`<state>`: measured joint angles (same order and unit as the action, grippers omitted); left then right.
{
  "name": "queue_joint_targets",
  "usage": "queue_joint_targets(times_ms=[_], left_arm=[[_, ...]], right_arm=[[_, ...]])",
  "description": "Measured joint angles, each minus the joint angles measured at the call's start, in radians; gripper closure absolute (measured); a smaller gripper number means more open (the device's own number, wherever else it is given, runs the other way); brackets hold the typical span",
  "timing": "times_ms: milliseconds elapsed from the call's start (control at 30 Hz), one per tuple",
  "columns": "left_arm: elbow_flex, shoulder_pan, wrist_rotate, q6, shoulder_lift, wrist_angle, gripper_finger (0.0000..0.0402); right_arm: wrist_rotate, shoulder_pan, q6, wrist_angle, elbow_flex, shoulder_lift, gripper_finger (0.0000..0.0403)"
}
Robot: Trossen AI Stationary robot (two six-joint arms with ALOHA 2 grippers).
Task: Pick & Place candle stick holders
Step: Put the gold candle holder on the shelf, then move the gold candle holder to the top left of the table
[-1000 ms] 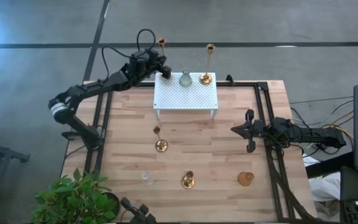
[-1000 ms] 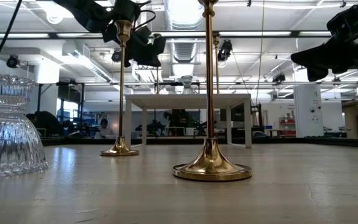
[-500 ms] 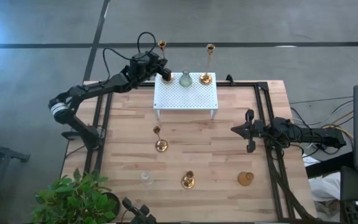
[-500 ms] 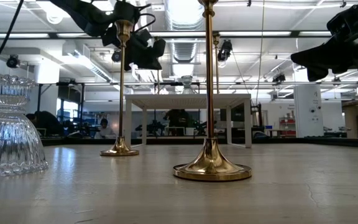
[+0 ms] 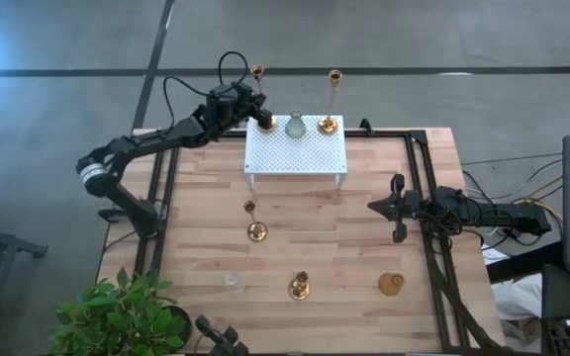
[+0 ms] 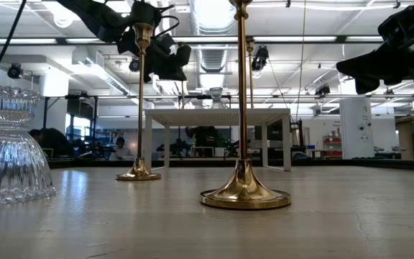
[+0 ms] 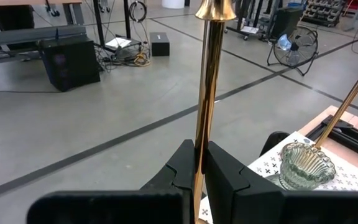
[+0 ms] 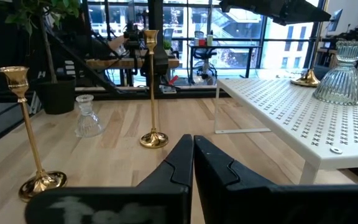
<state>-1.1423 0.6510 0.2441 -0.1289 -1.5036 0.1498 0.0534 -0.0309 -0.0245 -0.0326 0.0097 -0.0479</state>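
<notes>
Seven candle stick holders are counted around the white rack (image 5: 296, 150). One tall brass holder (image 7: 207, 93) is pinched low on its stem by the left gripper (image 5: 252, 107) at the rack's far left corner; a glass holder (image 5: 295, 126) stands just beside, so a tilt or sideways swing could topple it. The right gripper (image 5: 396, 208), fingers closed on nothing, waits right of the rack. The wooden table (image 5: 364, 259) stands in an open workshop.
</notes>
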Motion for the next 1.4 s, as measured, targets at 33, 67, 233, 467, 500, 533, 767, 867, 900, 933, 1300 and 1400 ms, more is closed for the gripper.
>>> queue_joint_targets(times_ms=[33,67,233,467,500,533,767,867,900,933,1300,1400], left_arm=[[0.000,0.000,-0.005,0.002,0.000,-0.001,0.0382],[0.000,0.000,-0.016,0.005,0.000,-0.001,0.0382],[0.000,0.001,-0.033,0.007,0.000,-0.003,0.0380],[0.006,0.000,-0.048,0.020,-0.005,-0.028,0.0329],[0.006,0.000,-0.049,0.024,-0.004,-0.022,0.0325],[0.005,0.000,-0.048,0.029,-0.002,-0.016,0.0323],[0.004,0.000,-0.038,0.028,-0.002,-0.019,0.0316],[0.004,0.000,-0.034,0.033,-0.001,-0.021,0.0305],[0.004,0.000,-0.034,0.033,0.000,-0.021,0.0299],[0.004,0.000,-0.033,0.033,0.002,-0.021,0.0292],[0.003,0.000,-0.032,0.031,0.029,-0.068,0.0193],[0.003,0.000,-0.031,0.041,0.051,-0.102,0.0178]], right_arm=[[0.000,0.000,0.001,0.000,0.000,0.000,0.0394],[0.000,0.000,0.001,0.000,0.000,0.000,0.0394],[0.000,0.000,0.001,0.000,0.000,0.000,0.0394],[0.000,0.000,0.000,0.000,0.000,0.000,0.0394],[0.000,0.000,0.001,0.000,0.000,0.000,0.0394],[0.000,0.000,0.001,0.000,0.000,0.000,0.0394],[0.000,0.000,0.000,0.000,0.000,0.000,0.0394],[0.000,0.000,0.001,0.000,0.000,0.000,0.0394],[0.000,0.000,0.001,0.000,0.000,0.000,0.0394],[0.000,0.000,0.000,0.000,0.000,0.000,0.0394],[0.001,0.000,0.000,0.000,0.000,0.000,0.0394],[0.000,0.000,0.000,0.000,0.000,0.000,0.0394]])
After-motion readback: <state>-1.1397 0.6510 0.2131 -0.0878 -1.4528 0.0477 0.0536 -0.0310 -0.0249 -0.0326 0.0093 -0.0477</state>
